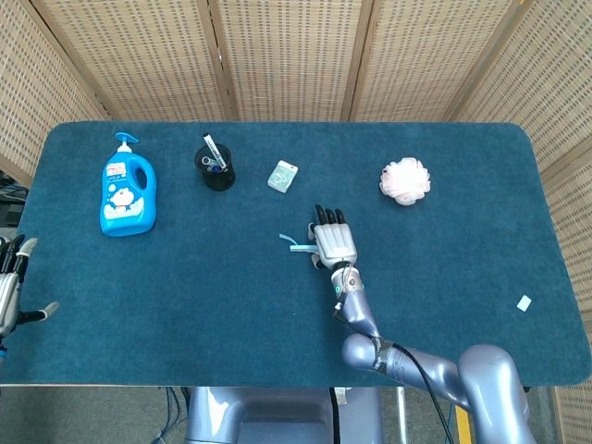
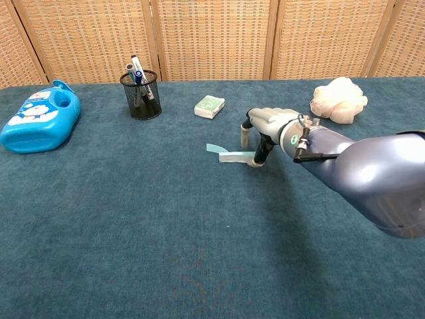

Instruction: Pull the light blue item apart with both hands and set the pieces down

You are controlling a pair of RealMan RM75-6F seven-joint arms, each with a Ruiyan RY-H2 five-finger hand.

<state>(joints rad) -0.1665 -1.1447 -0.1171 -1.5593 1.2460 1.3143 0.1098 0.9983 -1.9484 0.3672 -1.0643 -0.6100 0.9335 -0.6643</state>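
Right robot hand [image 1: 334, 242] reaches palm-down over the light blue item [image 2: 231, 155] — fingers spread, thumb touching its right end — nothing gripped.

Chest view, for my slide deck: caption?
Right hand reaches the light blue item on the blue table.

Staged lab tabletop | blue cloth table [image 1: 277, 314] | wicker screens [image 1: 296, 55]

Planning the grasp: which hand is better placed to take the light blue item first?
Right. The right hand is at the light blue item, fingers apart; the left hand hangs at the table's far left edge.
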